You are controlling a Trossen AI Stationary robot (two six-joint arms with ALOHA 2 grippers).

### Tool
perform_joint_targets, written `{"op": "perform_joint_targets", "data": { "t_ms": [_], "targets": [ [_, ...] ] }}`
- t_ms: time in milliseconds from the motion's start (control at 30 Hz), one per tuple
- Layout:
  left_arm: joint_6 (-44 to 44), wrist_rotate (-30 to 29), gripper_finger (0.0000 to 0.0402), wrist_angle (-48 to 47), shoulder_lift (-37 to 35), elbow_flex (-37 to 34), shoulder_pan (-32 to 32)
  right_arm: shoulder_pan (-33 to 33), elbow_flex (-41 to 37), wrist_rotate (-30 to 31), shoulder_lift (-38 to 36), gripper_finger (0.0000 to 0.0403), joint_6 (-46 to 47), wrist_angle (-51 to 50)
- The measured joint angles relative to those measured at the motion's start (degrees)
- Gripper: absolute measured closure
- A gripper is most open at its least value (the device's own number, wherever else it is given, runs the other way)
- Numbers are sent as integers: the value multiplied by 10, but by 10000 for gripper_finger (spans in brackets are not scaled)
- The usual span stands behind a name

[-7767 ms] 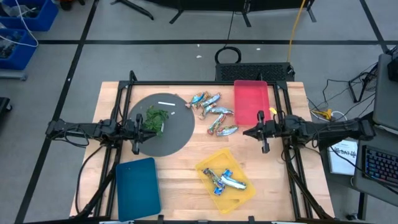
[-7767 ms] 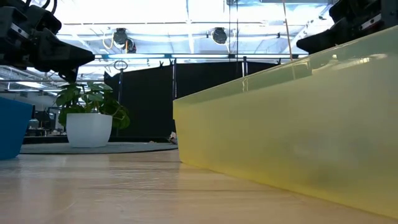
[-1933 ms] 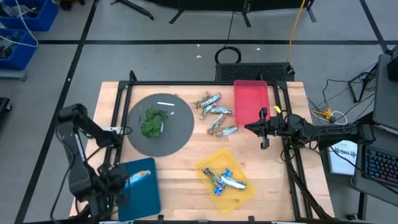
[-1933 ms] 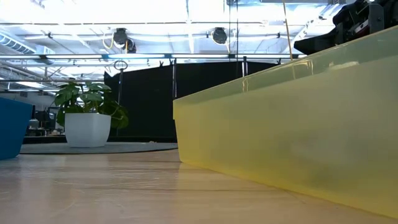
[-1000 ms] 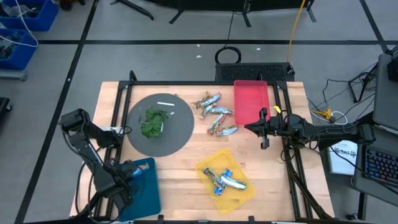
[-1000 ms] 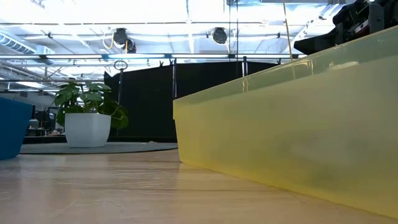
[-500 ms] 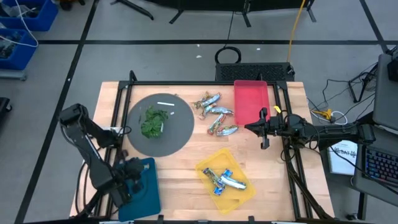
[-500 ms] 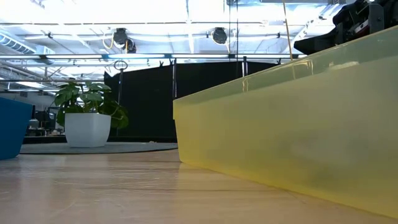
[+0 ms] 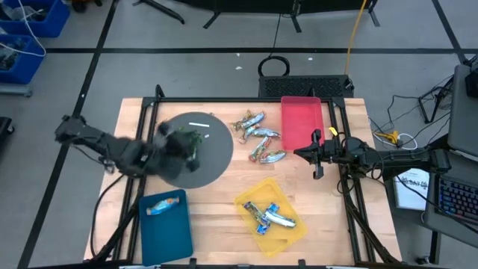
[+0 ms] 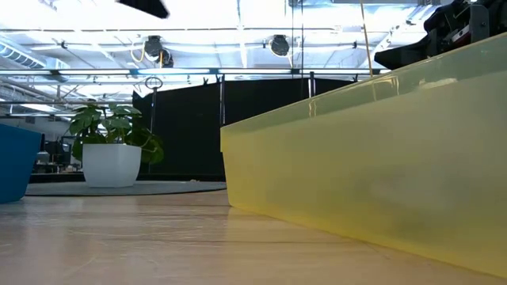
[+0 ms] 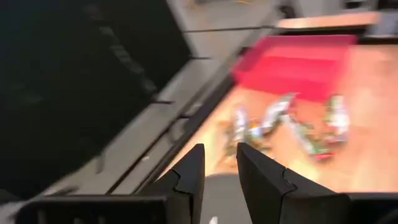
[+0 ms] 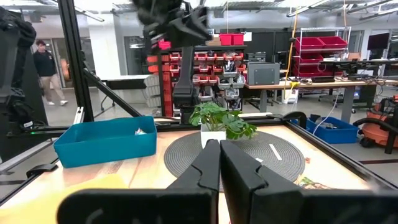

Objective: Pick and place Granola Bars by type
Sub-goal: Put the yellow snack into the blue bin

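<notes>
Several granola bars (image 9: 258, 134) lie loose on the wood between the dark round mat (image 9: 213, 161) and the red tray (image 9: 301, 123); they also show in the left wrist view (image 11: 286, 121). One bar with blue and orange (image 9: 164, 205) lies in the teal tray (image 9: 166, 232). A few blue and silvery bars (image 9: 270, 217) lie in the yellow tray (image 9: 258, 196). My left gripper (image 9: 187, 146) hangs above the mat, by the green clump, open and empty (image 11: 221, 171). My right gripper (image 9: 310, 155) is shut and empty beside the red tray (image 12: 219, 162).
A small white stick (image 9: 199, 125) lies on the mat's far part. In the low view the yellow tray's wall (image 10: 356, 158) fills the right half. Bare wood lies between the teal and yellow trays. A person (image 12: 46, 68) walks in the room beyond the table.
My left gripper has risen from the teal tray at the near left and swung toward the far edge and the right, to above the round mat. The bar that it covered lies bare in the teal tray. My right arm has kept still.
</notes>
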Motion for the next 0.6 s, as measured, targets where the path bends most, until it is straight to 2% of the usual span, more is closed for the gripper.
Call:
{"op": "perform_joint_targets", "data": {
  "t_ms": [100,167,267,367,467,600],
  "targets": [
    [185,159,300,163,4,0,98,0,0,0,0,398,0,0],
    [239,262,300,243,18,0,164,0,0,0,0,399,0,0],
    [245,418,300,320,52,0,262,0,0,0,0,399,0,0],
    [215,559,300,391,104,0,336,0,0,0,0,399,0,0],
    [182,652,300,456,172,0,375,0,0,0,0,398,0,0],
    [164,696,300,548,266,0,392,0,0,0,0,399,0,0]
  ]
}}
